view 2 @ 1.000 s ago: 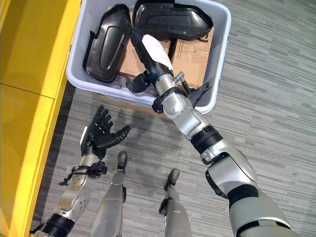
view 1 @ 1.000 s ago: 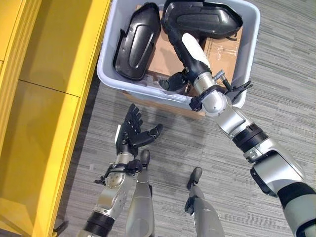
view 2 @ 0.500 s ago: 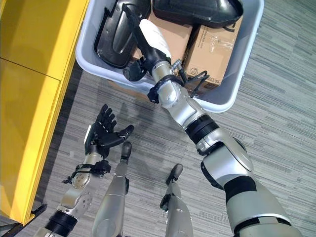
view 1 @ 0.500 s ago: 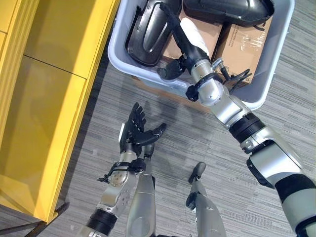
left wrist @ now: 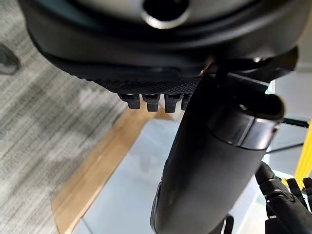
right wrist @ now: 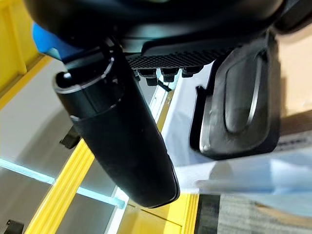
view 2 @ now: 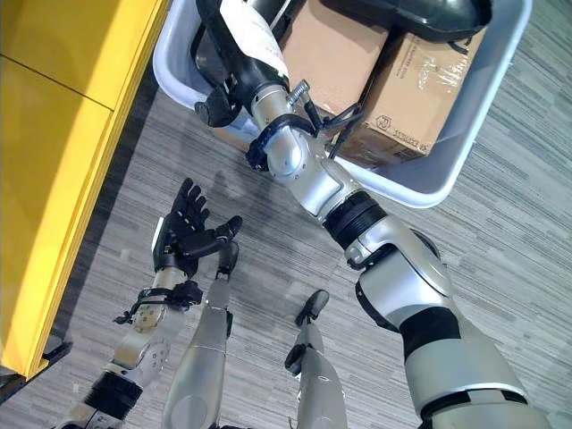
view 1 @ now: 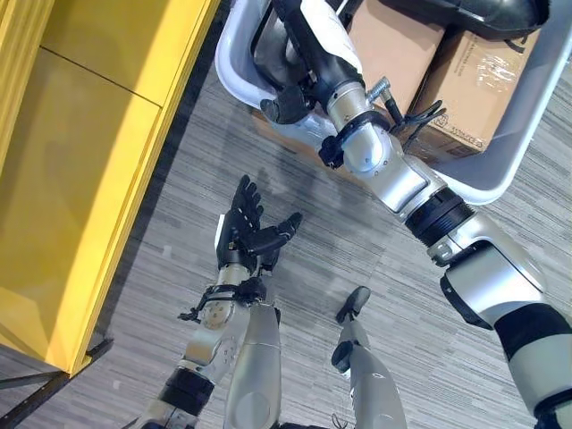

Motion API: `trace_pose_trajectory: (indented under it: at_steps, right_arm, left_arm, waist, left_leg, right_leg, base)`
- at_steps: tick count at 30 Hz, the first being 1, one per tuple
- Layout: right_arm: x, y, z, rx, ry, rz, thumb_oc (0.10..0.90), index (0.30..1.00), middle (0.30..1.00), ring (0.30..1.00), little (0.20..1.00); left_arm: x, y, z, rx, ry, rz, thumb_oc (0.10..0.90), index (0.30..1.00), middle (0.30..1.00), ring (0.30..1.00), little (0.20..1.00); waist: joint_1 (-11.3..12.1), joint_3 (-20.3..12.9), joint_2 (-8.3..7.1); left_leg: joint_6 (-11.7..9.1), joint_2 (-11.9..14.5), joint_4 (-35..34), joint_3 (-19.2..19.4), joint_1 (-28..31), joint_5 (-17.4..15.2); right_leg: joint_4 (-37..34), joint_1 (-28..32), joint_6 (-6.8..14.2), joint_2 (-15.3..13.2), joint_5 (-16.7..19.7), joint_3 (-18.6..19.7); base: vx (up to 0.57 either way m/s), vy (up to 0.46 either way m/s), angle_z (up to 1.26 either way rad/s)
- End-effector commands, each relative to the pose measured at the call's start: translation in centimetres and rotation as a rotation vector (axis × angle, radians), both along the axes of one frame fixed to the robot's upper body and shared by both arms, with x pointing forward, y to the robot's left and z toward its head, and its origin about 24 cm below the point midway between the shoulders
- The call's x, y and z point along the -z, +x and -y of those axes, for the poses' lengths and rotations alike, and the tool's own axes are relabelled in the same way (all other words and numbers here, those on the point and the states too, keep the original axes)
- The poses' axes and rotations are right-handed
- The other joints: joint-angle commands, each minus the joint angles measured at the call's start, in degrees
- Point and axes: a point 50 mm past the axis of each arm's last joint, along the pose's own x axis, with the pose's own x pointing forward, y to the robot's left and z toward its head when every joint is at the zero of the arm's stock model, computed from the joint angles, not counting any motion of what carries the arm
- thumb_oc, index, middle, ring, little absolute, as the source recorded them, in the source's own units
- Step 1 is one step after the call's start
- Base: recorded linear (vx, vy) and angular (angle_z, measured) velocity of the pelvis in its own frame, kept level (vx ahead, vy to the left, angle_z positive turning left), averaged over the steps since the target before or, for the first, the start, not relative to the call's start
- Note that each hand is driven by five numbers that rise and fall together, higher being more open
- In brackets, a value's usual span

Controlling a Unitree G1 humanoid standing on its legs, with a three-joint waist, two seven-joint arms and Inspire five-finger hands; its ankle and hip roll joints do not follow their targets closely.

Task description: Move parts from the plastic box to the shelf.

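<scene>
On grey carpet beside the yellow shelf (view 1: 80, 152), the right hand (view 1: 313, 45) reached into the plastic box (view 2: 447, 161) toward a black part (right wrist: 239, 97), fingers hidden so its grip could not be told, while the left hand (view 1: 246, 232) waited with fingers spread, empty.

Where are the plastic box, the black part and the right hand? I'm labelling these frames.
plastic box (view 2: 465, 147), right eye view, its near rim.
black part (right wrist: 239, 102), right wrist view, its raised middle panel.
right hand (view 1: 313, 36), left eye view, back of the hand.

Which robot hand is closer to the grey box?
The right hand. It reaches over the rim of the box, by a black part inside. The left hand hangs open over the floor, apart from the box.
</scene>
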Motion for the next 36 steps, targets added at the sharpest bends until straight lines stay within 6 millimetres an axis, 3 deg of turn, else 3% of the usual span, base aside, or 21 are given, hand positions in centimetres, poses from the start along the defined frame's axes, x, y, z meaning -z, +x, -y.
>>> trace_pose_trajectory:
  at_steps: [1, 12, 21, 25, 28, 31, 36]
  right_arm:
    - [-7.9, -3.5, -2.5, -0.134, 0.064, 0.262, 0.9, 1.0, 1.0, 1.0, 1.0]
    - [-9.3, -3.0, -1.0, -0.118, 0.137, 0.233, 0.9, 1.0, 1.0, 1.0, 1.0]
    - [-10.3, -1.6, 1.7, -0.11, 0.297, 0.12, 0.9, 1.0, 1.0, 1.0, 1.0]
    - [-10.5, -0.8, 3.2, -0.167, 0.489, 0.008, 0.9, 1.0, 1.0, 1.0, 1.0]
    - [-9.4, 0.7, 4.9, -0.233, 0.755, -0.16, 0.9, 1.0, 1.0, 1.0, 1.0]
    - [-8.6, 1.5, 6.2, -0.252, 0.915, -0.229, 0.9, 1.0, 1.0, 1.0, 1.0]
    - [-8.1, 2.1, 7.8, -0.266, 1.072, -0.277, 0.9, 1.0, 1.0, 1.0, 1.0]
  left_arm:
    - [-4.0, -0.8, 0.3, 0.039, -0.04, 0.22, 0.9, 1.0, 1.0, 1.0, 1.0]
    - [-4.2, -0.9, 0.5, 0.048, -0.061, 0.226, 0.9, 1.0, 1.0, 1.0, 1.0]
    - [-4.1, -0.8, 0.4, 0.054, -0.075, 0.217, 0.9, 1.0, 1.0, 1.0, 1.0]
    - [-4.1, -0.7, 0.3, 0.058, -0.081, 0.211, 0.9, 1.0, 1.0, 1.0, 1.0]
    - [-3.9, -0.5, 0.5, 0.079, -0.087, 0.19, 0.9, 1.0, 1.0, 1.0, 1.0]
    - [-4.0, -0.5, 0.8, 0.101, -0.087, 0.186, 0.9, 1.0, 1.0, 1.0, 1.0]
    - [-4.0, -0.4, 1.3, 0.133, -0.091, 0.181, 0.9, 1.0, 1.0, 1.0, 1.0]
  waist:
    - [0.8, 0.5, -2.67]
    - [0.8, 0.6, -3.46]
    - [0.0, 0.6, -4.2]
    - [-0.4, 0.6, -4.55]
    - [-0.9, 0.6, -4.72]
    - [-1.0, 0.6, -4.44]
    - [-0.8, 0.6, -4.05]
  left_leg:
    - [0.7, 0.0, 2.3, 2.7, 2.0, -5.5]
    - [0.6, -0.4, 4.8, 1.7, -2.4, -6.5]
    - [0.5, -0.8, 5.9, 1.6, -4.5, -7.1]
    - [0.5, -0.7, 5.8, 2.0, -4.4, -7.2]
    - [0.5, -0.6, 5.8, 2.2, -3.8, -7.5]
    - [0.5, -0.6, 5.9, 2.2, -3.6, -7.6]
    - [0.7, -0.7, 6.1, 2.4, -2.5, -8.0]
  right_leg:
    - [0.2, 4.2, 2.3, -4.3, 0.5, 3.8]
    - [0.1, 2.5, 2.3, -3.8, 0.2, 3.1]
    - [0.0, 1.6, 2.4, -3.5, -0.1, 3.0]
    - [0.0, 1.6, 2.5, -3.5, -0.2, 3.2]
    - [0.0, 1.9, 2.5, -3.4, -0.4, 3.4]
    - [0.0, 2.3, 2.6, -3.3, -0.5, 3.3]
    - [0.0, 3.4, 2.7, -3.2, -1.0, 3.4]
  base:
    - [0.03, 0.001, 0.12]
    - [0.03, -0.005, 0.07]
    - [0.03, -0.002, 0.02]
    - [0.0, 0.0, 0.0]
    - [0.03, -0.011, 0.0]
    - [0.0, 0.0, 0.0]
    - [0.0, 0.0, 0.0]
